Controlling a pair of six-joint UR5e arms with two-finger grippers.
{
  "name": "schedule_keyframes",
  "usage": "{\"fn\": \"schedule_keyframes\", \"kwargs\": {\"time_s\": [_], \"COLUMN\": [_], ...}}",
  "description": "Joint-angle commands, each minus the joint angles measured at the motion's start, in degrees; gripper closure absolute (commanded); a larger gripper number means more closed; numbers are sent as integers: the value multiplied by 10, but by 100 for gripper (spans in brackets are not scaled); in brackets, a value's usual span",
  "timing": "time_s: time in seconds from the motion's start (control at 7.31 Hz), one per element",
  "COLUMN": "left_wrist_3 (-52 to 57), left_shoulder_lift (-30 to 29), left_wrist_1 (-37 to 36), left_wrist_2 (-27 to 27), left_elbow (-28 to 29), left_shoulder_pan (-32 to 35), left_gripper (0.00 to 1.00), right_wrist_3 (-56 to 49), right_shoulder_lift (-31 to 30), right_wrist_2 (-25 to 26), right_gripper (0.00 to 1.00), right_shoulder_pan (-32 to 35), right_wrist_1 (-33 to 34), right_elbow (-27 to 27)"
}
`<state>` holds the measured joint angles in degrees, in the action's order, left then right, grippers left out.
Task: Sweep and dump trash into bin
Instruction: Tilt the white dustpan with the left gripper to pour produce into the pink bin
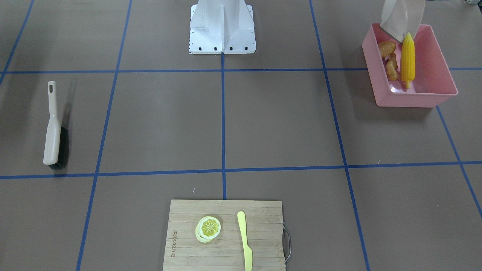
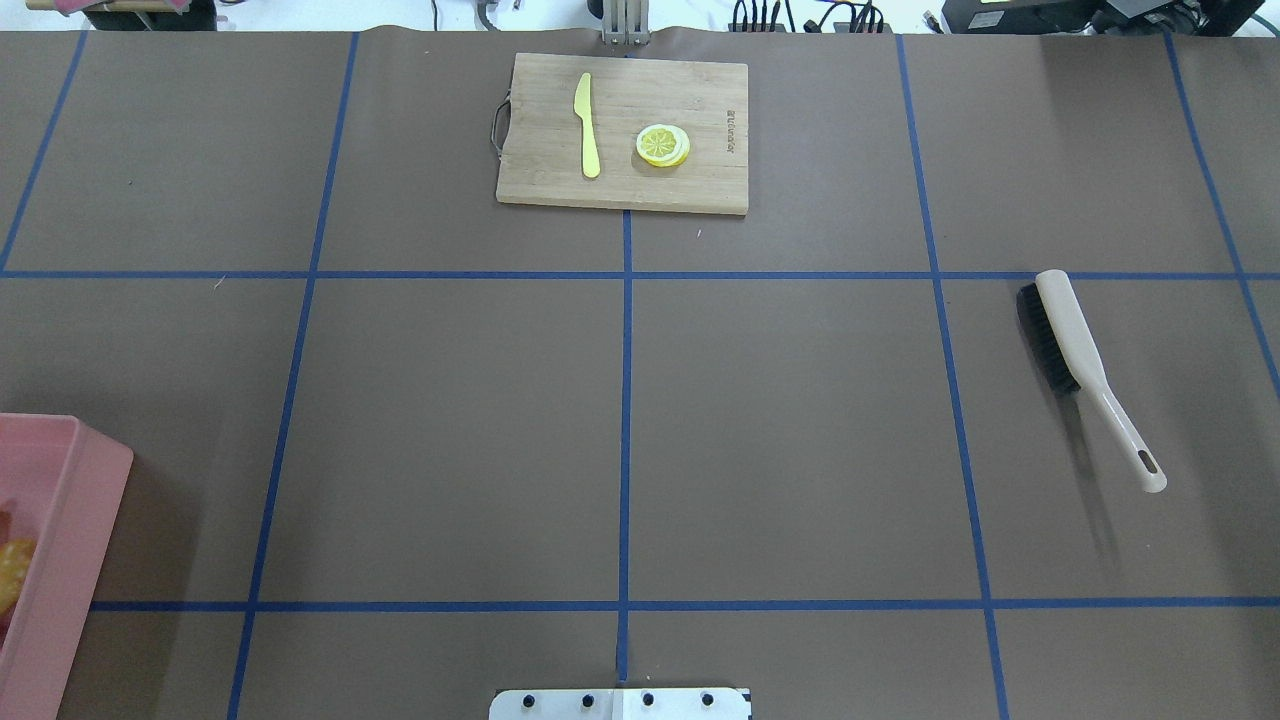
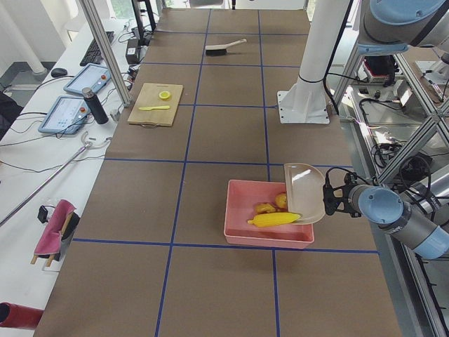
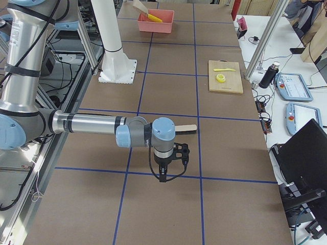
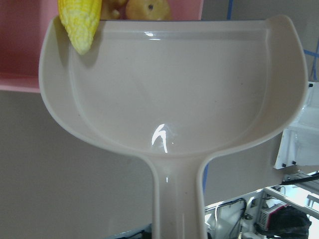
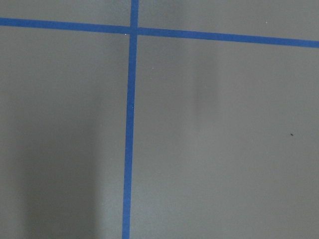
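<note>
The pink bin (image 1: 414,99) stands at the table's edge on my left side. It holds the yellow corn cob (image 1: 407,60), the tan-brown potato (image 1: 386,48) and the knobbly ginger root (image 1: 391,67). The beige dustpan (image 3: 305,191) is tipped up at the bin's rim, its lip over the bin, with the corn's tip at its edge (image 5: 79,20). The pan itself (image 5: 169,94) is empty. My left gripper (image 3: 328,200) is at the dustpan's handle, closed on it. My right gripper (image 4: 162,176) hangs above bare table next to the brush; it is open.
The brush (image 1: 52,128) lies flat on the table on my right side. A wooden cutting board (image 1: 188,233) at the far edge carries a lemon slice (image 1: 208,227) and a yellow-green knife (image 1: 244,241). The robot's base (image 1: 222,34) stands at the near middle.
</note>
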<state>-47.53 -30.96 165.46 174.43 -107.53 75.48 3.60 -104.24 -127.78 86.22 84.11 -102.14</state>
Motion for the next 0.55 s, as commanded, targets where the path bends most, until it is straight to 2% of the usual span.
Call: {"fn": "schedule_keyframes", "kwargs": {"time_s": [0.0,0.41], "left_wrist_3": [-65,-60], "left_shoulder_lift": [-6,-15], "left_wrist_1": [0,0], "left_wrist_2": [69,84], "left_elbow": [-1,-22], "left_shoulder_pan": [19,49], "left_gripper": [100,100], "right_wrist_3": [0,0], "right_shoulder_lift": [0,0], "right_wrist_2": [1,2], "right_gripper": [0,0], "right_shoulder_pan": [0,0], "right_wrist_1": [-1,-1], "right_elbow": [0,0]}}
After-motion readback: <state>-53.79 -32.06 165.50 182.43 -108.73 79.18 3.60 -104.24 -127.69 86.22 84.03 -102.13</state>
